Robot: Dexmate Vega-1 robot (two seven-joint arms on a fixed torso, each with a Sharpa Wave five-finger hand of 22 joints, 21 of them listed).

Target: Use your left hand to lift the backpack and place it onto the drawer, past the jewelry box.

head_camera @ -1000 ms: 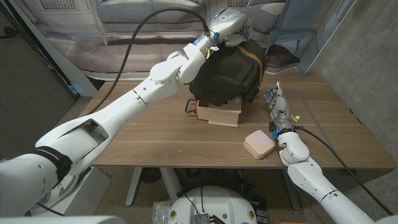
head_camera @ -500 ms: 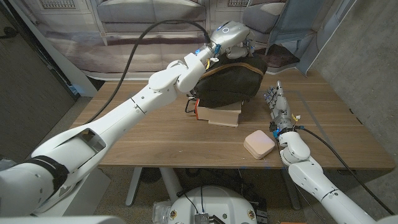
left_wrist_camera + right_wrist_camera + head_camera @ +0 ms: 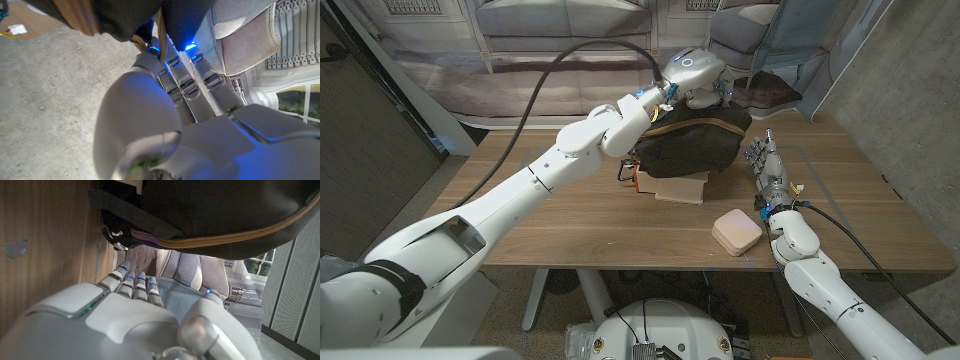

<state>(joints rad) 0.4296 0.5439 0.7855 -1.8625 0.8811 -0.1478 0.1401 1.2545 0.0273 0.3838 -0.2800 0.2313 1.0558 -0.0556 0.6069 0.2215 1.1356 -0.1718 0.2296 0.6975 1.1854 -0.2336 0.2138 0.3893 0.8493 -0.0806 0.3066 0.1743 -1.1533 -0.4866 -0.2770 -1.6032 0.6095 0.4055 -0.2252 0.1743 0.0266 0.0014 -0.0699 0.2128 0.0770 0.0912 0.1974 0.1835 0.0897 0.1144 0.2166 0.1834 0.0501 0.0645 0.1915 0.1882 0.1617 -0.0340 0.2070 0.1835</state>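
The left hand grips the top of the dark backpack, which sits slumped on the small wooden drawer on the tabletop, with the pink jewelry box nearer and the right hand beside it, fingers apart and empty.

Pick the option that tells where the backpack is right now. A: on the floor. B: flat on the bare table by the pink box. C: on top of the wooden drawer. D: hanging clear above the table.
C: the backpack sits slumped on the drawer, with the left hand at its top.
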